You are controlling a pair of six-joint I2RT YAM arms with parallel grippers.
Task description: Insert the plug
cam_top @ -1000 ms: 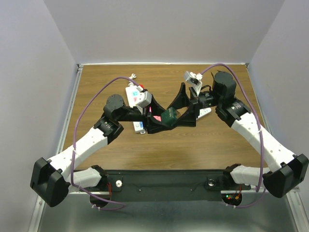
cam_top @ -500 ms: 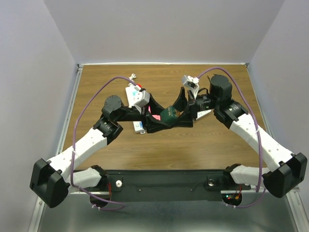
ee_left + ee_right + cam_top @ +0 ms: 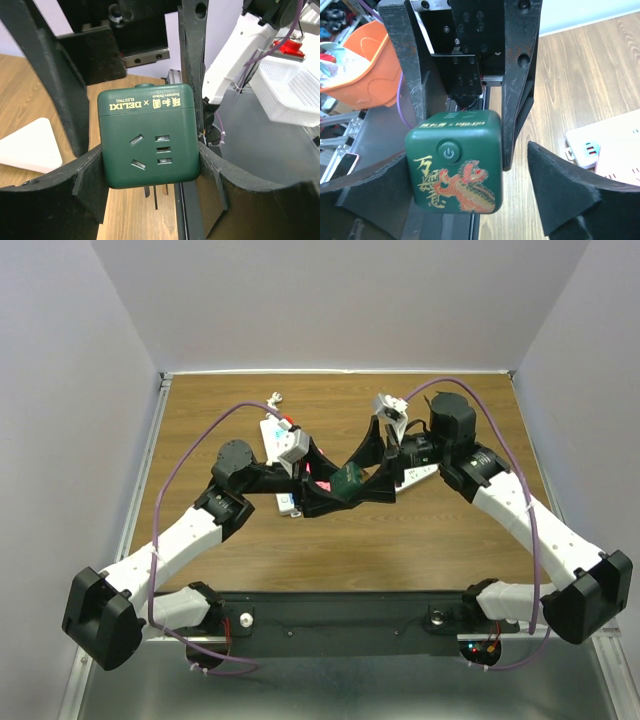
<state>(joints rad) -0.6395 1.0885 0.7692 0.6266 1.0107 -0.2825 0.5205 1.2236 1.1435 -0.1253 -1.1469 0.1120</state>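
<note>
A dark green cube plug adapter point(image 3: 350, 480) with a gold and red dragon print hangs above the table centre. My left gripper point(image 3: 333, 488) is shut on it, and in the left wrist view both fingers press the sides of the cube point(image 3: 147, 135). Its metal prongs point(image 3: 156, 196) stick out underneath. My right gripper point(image 3: 372, 462) is open around the same cube point(image 3: 454, 167). The cube touches the left finger there, and a gap stays before the right finger point(image 3: 565, 190). A white power strip point(image 3: 288, 502) lies on the table under my left arm and also shows in the right wrist view point(image 3: 600, 150).
A second white block point(image 3: 424, 473) lies under my right wrist and shows in the left wrist view point(image 3: 27, 147). A small white and metal part point(image 3: 274, 397) lies near the table's far edge. Purple cables point(image 3: 190, 455) arch over both arms. Grey walls enclose the wooden table point(image 3: 330, 540).
My right arm has moved slightly left, its open fingers still around the green cube. My left gripper has shifted slightly and still holds the cube.
</note>
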